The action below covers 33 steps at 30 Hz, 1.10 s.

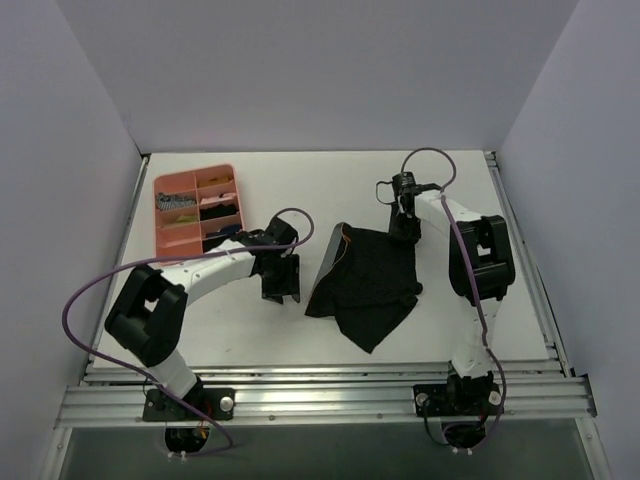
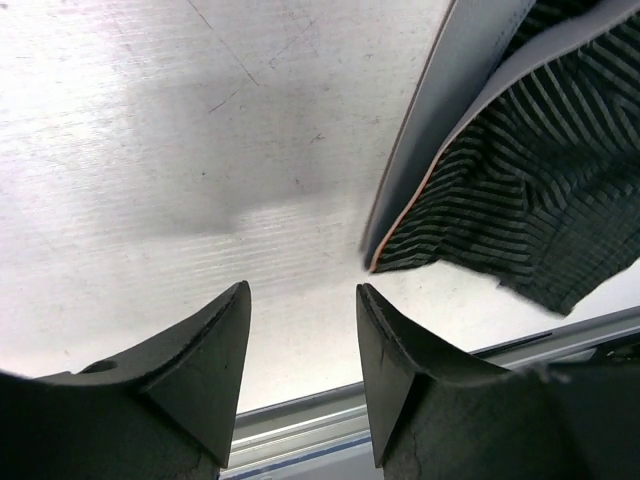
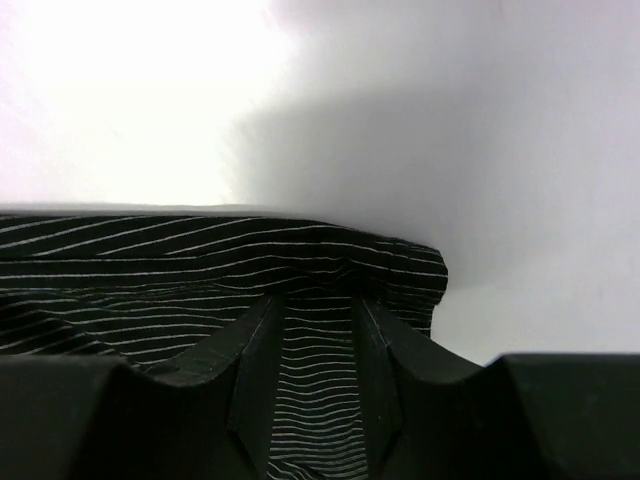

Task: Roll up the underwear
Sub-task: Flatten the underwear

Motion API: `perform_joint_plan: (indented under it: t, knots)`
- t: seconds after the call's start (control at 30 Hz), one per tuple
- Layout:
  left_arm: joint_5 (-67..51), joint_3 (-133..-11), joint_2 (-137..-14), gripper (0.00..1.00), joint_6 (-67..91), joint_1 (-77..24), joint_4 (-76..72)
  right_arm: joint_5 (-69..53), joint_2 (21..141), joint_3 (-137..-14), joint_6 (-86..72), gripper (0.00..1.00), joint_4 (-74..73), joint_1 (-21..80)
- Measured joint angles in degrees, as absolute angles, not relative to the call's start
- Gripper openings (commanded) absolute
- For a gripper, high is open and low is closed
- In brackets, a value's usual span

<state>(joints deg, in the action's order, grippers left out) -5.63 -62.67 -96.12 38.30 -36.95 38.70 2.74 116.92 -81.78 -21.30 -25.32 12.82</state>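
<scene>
From above, the underwear lies spread flat near the middle of the desk, slightly towards its right edge. Its paler band runs along the side facing the left arm. A pink divided tray sits in the far left corner, well apart from the garment.

Only the wrist cameras show the fine striping in the fabric. The left wrist view shows a thin orange line along the band's edge. It also shows the left gripper with its jaws apart and nothing but bare, scratched desk between them. The band's near corner lies just beyond the right-hand finger.

The right wrist view shows the right gripper low over the garment's far edge. Striped cloth fills the gap between its fingers, but I cannot tell whether they pinch it.

The left arm bends in from the near left corner, its wrist pointing down beside the band. The right arm reaches straight out from the near edge, past the garment, and angles back onto its far edge.

The desk is white, with plain pale walls on three sides and an aluminium rail along the near edge.
</scene>
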Motion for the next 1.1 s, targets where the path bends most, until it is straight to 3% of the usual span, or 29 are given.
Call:
perform_joint_plan:
  t: [0.3, 0.43, 0.8, 1.1]
  knots:
    - [-4.5, -68.5, -95.8, 0.56, 38.9, -36.7, 42.5, -1.3, 132.0, -105.2, -13.5, 0.38, -22.0, 13.9]
    - [-5.3, -72.4, -97.9, 0.57, 37.9, -36.6, 43.0, -2.3, 131.5, -105.7, -15.3, 0.4, -25.0, 13.8]
    - [-11.1, -97.4, -113.0, 0.58, 33.7, -32.9, 41.0, -4.3, 97.8, -71.6, -28.2, 0.4, -28.1, 14.7]
    - [-14.2, -114.8, -128.1, 0.58, 28.2, -31.0, 39.9, -4.9, 90.2, -53.6, -37.5, 0.4, -24.5, 25.8]
